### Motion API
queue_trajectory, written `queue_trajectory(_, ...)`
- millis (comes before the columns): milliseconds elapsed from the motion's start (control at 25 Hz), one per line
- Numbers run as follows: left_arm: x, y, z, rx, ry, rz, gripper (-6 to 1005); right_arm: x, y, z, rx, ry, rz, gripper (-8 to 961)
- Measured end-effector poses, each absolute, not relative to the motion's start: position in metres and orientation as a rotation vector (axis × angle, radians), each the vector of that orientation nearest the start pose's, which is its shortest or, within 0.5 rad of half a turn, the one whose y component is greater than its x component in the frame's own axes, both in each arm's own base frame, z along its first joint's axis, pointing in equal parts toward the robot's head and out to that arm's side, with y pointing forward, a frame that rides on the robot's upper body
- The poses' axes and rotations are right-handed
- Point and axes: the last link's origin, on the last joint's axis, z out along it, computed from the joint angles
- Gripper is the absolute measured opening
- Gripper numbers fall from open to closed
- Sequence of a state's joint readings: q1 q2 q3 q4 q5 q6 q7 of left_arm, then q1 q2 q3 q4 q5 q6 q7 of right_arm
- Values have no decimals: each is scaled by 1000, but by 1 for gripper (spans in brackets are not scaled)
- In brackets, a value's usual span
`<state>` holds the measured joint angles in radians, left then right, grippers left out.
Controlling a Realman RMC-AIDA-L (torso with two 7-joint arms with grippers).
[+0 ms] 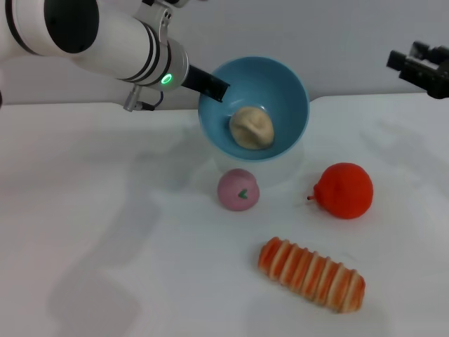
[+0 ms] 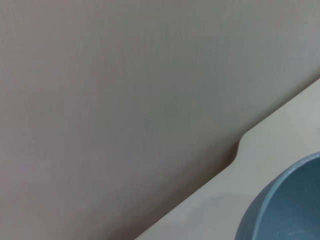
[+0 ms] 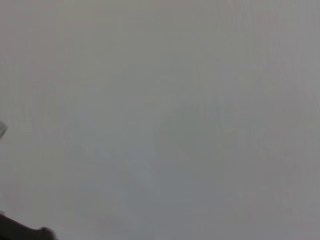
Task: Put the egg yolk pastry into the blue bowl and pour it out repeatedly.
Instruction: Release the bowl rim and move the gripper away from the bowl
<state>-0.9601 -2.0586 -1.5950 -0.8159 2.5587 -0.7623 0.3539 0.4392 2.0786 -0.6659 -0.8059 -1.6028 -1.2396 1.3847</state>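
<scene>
Tilting toward the camera above the white table [image 1: 105,232], the bowl [image 1: 280,88] is being gripped at its far-left rim by the left gripper [image 1: 210,84], fingers closed on the thin plastic wall, while the right gripper [image 1: 421,67] is moving at the far right, its fingers part open. The pastry [image 1: 252,127] is sitting low inside the bowl, looking light, soft and likely to roll out easily. Open table is lying left and front-left; the orange fruit [image 1: 345,189], pink bun [image 1: 238,189] and striped bread [image 1: 312,274] are crowding the front right.

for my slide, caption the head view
Left gripper tilts the blue bowl, egg yolk pastry inside, above the table.
</scene>
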Motion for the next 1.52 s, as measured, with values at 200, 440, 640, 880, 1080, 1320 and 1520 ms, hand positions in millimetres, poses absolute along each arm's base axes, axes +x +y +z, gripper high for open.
queue_trajectory(200, -122, 464, -53, -2310, -762, 76, -1, 304, 367, 76, -1875, 425, 830, 554)
queue_trajectory(440, -131, 465, -50, -2287, -774, 58, 0, 333, 356, 71, -1733, 465, 749, 554)
queue_trajectory(640, -134, 469, -37, -2267, -806, 114, 0, 345, 351, 60, -1727, 543, 722, 554)
queue_trajectory(880, -137, 473, -12, -2235, -888, 215, 0, 350, 344, 51, -1733, 564, 708, 555)
queue_trajectory(1080, -147, 467, -9, -2236, -922, 327, -1, 351, 343, 50, -1731, 576, 713, 555)
queue_trajectory(1320, -164, 452, -8, -2249, -1025, 435, 0, 349, 343, 51, -1734, 570, 728, 554)
queue_trajectory(1520, -176, 447, -6, -2235, -1062, 468, 0, 346, 343, 52, -1739, 555, 747, 554)
